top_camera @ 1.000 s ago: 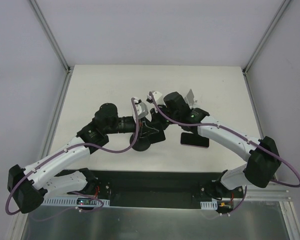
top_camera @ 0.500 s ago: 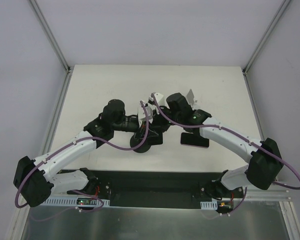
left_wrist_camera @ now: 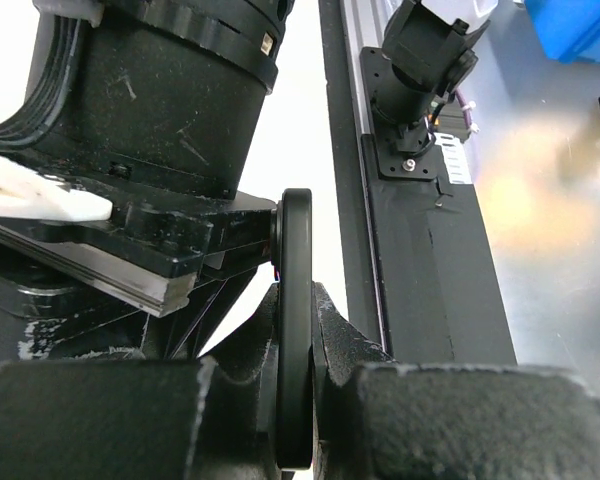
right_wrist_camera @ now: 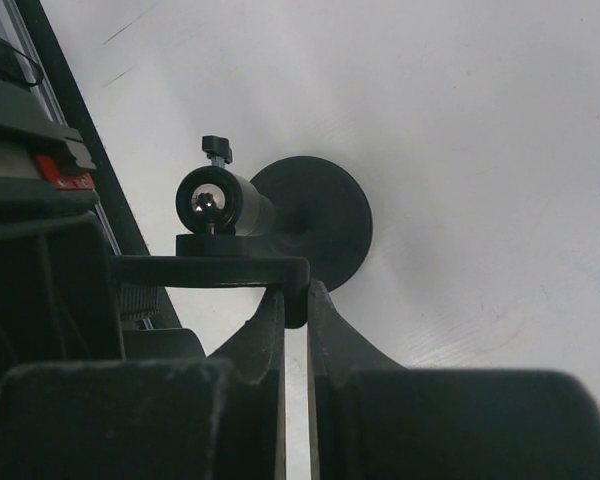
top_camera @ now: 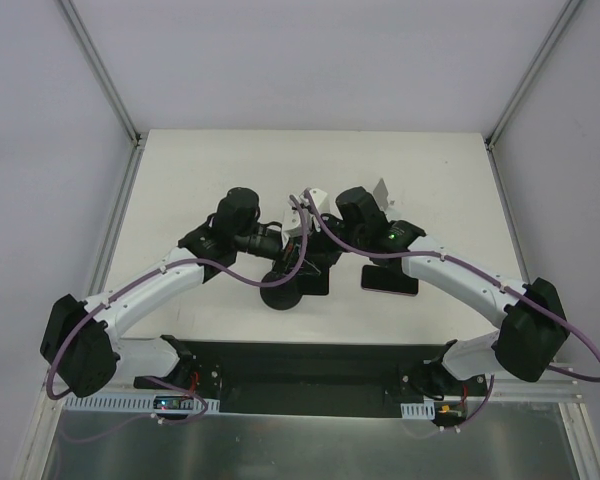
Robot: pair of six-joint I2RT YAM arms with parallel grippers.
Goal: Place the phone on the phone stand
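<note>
The black phone stand (top_camera: 280, 293) stands at the table's middle, between both grippers. The dark phone (top_camera: 388, 281) lies flat on the table right of it, under my right arm, touched by neither gripper. My left gripper (top_camera: 288, 262) is shut on a thin round black part of the stand, seen edge-on in the left wrist view (left_wrist_camera: 296, 240) between the fingers (left_wrist_camera: 345, 330). My right gripper (right_wrist_camera: 295, 297) is shut on the lip of the stand's holder plate (right_wrist_camera: 210, 270). Beyond it show the ball joint (right_wrist_camera: 208, 200) and the round base (right_wrist_camera: 325, 215).
A black strip (top_camera: 310, 365) runs along the near table edge with both arm bases. The two wrists crowd together over the stand; my right wrist body (left_wrist_camera: 160, 100) fills the left wrist view. Metal frame posts (top_camera: 105, 80) stand at the back corners.
My left arm has swung right and further in toward the stand. The stand's base has shifted slightly. The right arm and the phone have barely moved.
</note>
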